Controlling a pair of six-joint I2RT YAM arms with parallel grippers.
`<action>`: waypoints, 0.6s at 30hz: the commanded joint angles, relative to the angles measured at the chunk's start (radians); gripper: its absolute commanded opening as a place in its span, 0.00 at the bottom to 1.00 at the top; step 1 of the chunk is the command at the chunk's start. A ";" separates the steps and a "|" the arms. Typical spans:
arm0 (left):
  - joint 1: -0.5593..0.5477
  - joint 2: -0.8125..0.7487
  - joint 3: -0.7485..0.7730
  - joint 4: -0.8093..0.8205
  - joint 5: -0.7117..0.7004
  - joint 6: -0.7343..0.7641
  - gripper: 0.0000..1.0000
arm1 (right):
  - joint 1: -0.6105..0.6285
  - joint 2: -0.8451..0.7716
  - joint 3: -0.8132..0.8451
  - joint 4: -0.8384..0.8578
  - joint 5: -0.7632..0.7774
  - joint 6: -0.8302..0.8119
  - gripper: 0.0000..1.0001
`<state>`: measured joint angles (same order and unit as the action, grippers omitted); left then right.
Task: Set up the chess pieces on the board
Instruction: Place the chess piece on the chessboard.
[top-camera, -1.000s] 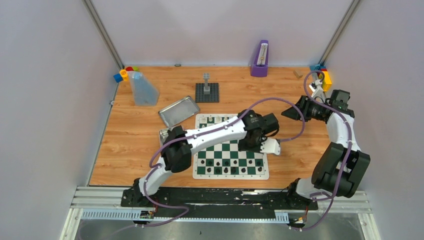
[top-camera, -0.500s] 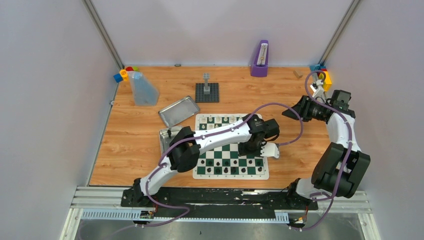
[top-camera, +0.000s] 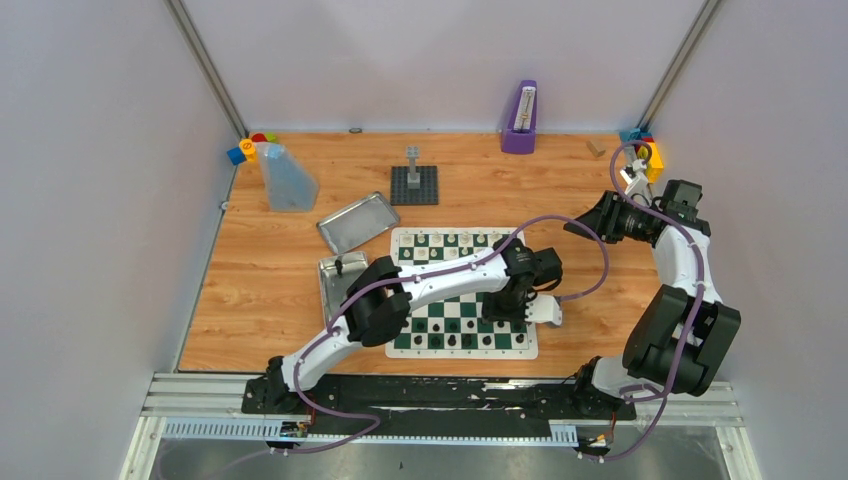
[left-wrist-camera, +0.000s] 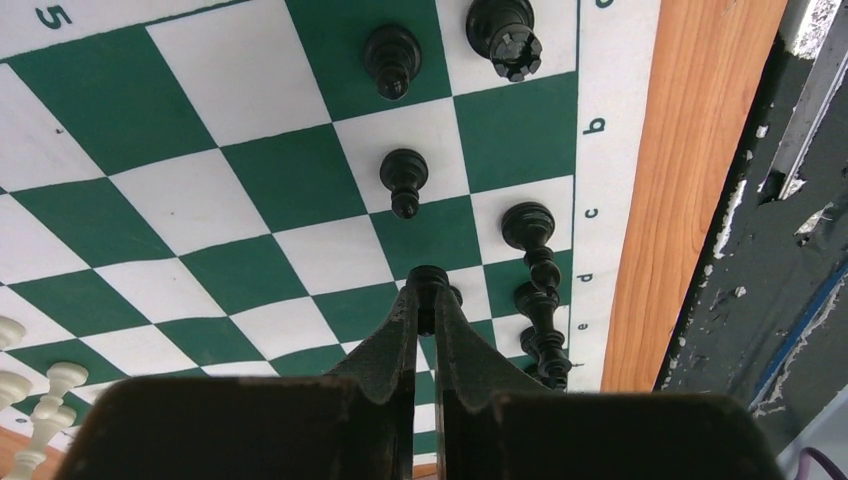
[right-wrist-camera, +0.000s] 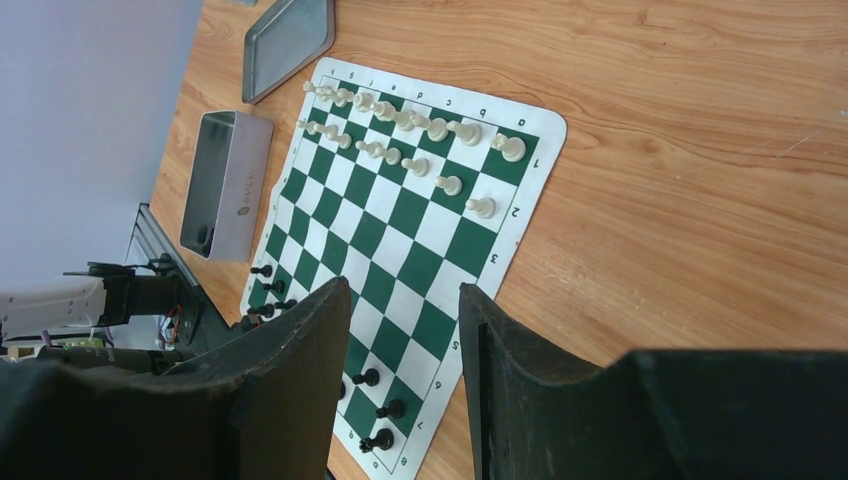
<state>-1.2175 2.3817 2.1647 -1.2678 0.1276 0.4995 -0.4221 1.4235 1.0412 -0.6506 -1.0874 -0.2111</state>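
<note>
Between the closed fingertips of the left gripper (left-wrist-camera: 427, 300) sat a black pawn (left-wrist-camera: 428, 274), pinched by its round head over the near right part of the board (left-wrist-camera: 150, 110). Whether its base touched the square below could not be told. It looked small, light and hard, probably smooth plastic. With so narrow a base it would likely tip at a slight nudge, so the head or neck seemed the right place to grip it, with a straight, upright release.

Just beside it stood other black pieces: two pawns (left-wrist-camera: 404, 180) in the same row and a bishop (left-wrist-camera: 530, 228) and rook (left-wrist-camera: 503, 35) in the nearest row. The white pieces (right-wrist-camera: 405, 140) filled the two far rows.

Left of the board lay the open silver tin (top-camera: 335, 285), its lid (top-camera: 358, 222) farther back on the wooden table (top-camera: 260, 290). Well to the right, the right gripper (right-wrist-camera: 405, 295) hung with jaws partly apart and empty.
</note>
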 joint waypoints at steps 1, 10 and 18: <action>-0.008 0.004 0.014 0.023 0.035 -0.025 0.10 | -0.005 -0.001 0.039 0.007 -0.035 -0.004 0.45; -0.014 0.022 0.024 0.018 0.043 -0.025 0.11 | -0.006 0.000 0.039 0.006 -0.037 -0.007 0.45; -0.016 0.033 0.021 0.025 0.031 -0.029 0.13 | -0.005 -0.001 0.037 0.005 -0.040 -0.008 0.45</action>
<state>-1.2194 2.3978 2.1647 -1.2541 0.1490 0.4911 -0.4221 1.4235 1.0412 -0.6514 -1.0943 -0.2111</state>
